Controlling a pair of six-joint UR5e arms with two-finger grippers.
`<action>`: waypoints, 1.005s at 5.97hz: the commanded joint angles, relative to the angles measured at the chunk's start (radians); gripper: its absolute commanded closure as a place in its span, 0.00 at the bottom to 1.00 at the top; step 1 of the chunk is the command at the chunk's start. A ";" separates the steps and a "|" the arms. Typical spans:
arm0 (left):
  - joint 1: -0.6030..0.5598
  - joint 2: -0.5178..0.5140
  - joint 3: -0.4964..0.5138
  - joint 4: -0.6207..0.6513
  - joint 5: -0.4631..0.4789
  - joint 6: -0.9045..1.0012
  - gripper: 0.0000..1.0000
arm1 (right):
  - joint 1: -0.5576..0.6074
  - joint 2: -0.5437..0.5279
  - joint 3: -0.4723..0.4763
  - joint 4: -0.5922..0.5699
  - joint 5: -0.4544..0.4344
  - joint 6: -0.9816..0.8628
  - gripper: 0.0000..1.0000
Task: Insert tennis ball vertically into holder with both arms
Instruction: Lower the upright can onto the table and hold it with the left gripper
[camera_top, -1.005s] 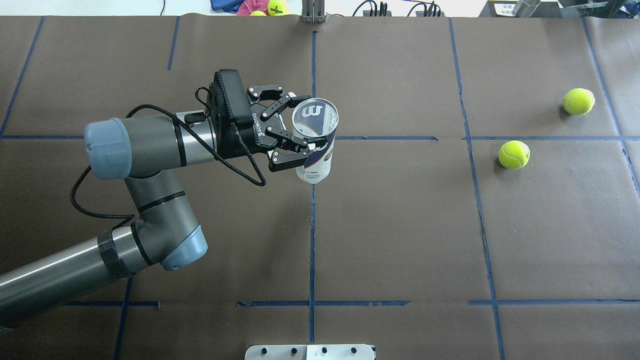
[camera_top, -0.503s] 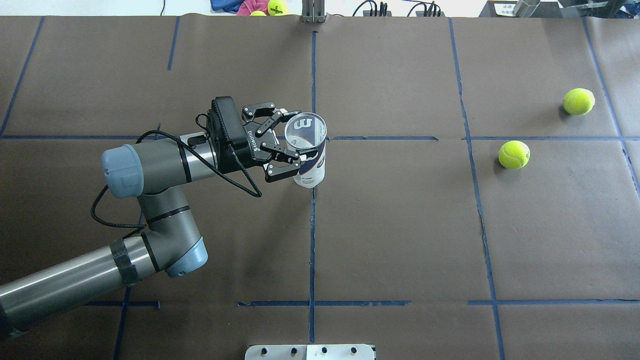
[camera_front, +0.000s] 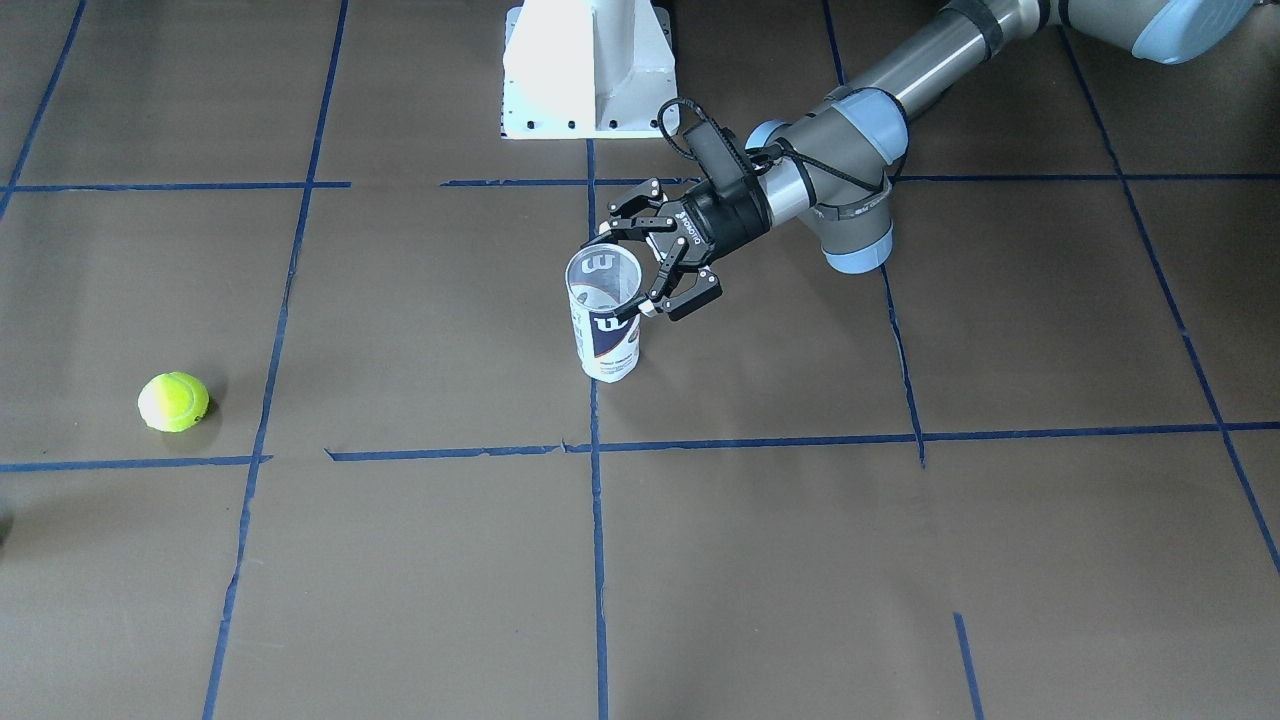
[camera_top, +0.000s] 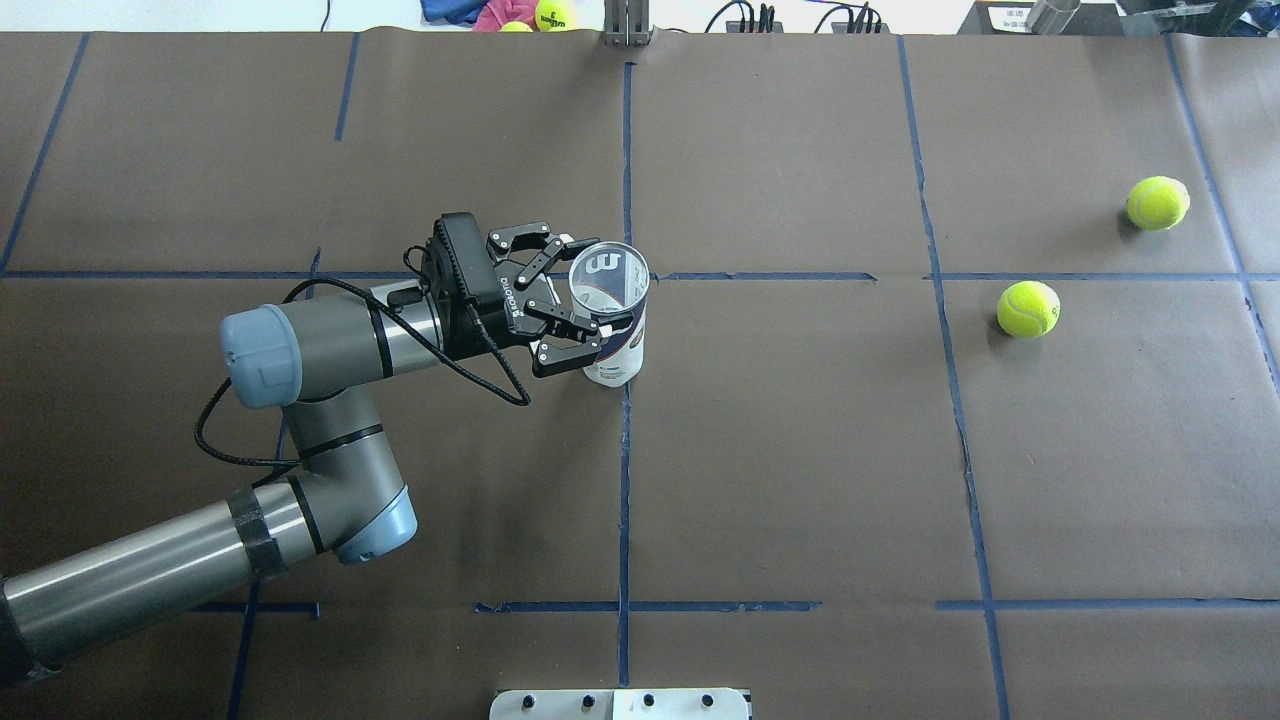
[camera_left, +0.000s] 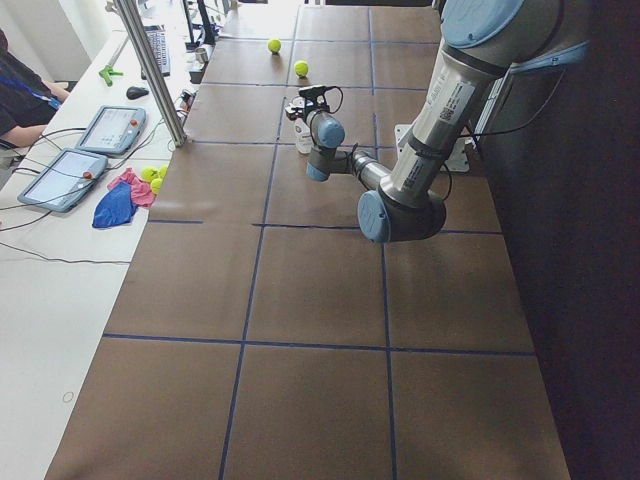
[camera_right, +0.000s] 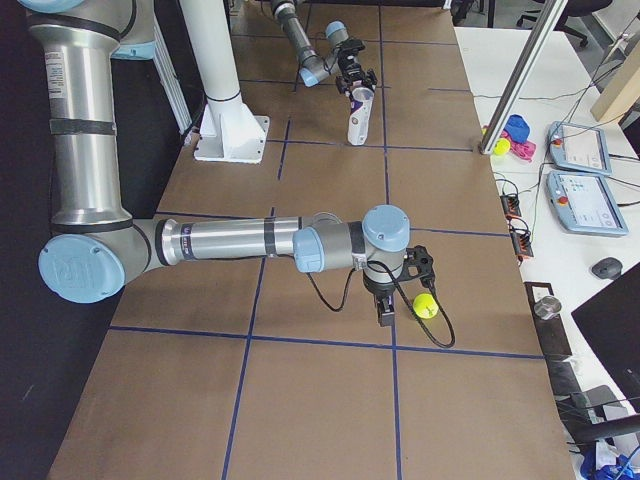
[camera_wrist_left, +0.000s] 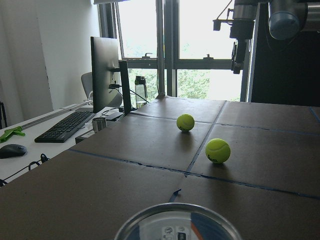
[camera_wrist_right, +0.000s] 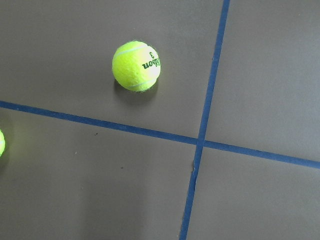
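Observation:
The holder (camera_top: 618, 345), a clear can with a white and navy label, stands upright with its mouth up near the table's middle. My left gripper (camera_top: 585, 292) is shut on it near the rim; both also show in the front view, holder (camera_front: 605, 340) and gripper (camera_front: 628, 275). The holder's rim (camera_wrist_left: 177, 222) fills the bottom of the left wrist view. Two tennis balls (camera_top: 1028, 308) (camera_top: 1158, 203) lie on the right. The right wrist view looks down on one ball (camera_wrist_right: 136, 65) and part of the other. My right gripper (camera_right: 386, 305) hangs high above them; I cannot tell if it is open.
The white pedestal base (camera_front: 590, 70) stands at the robot's edge of the table. A metal post (camera_top: 627, 25) and cables sit at the far edge, with spare balls and cloth (camera_top: 540, 15) beyond. Blue tape lines grid the brown tabletop.
My left gripper has carried the holder toward the robot and lower, still upright. The two balls have not moved.

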 joint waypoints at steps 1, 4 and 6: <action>0.002 0.001 0.001 0.000 0.005 0.002 0.05 | -0.001 0.000 -0.001 0.000 0.000 0.001 0.00; 0.019 0.000 0.004 0.003 0.005 -0.004 0.02 | -0.002 0.000 -0.001 0.000 0.000 0.000 0.00; 0.030 0.000 0.022 0.002 0.005 -0.005 0.02 | -0.002 0.000 -0.004 0.000 0.000 0.000 0.00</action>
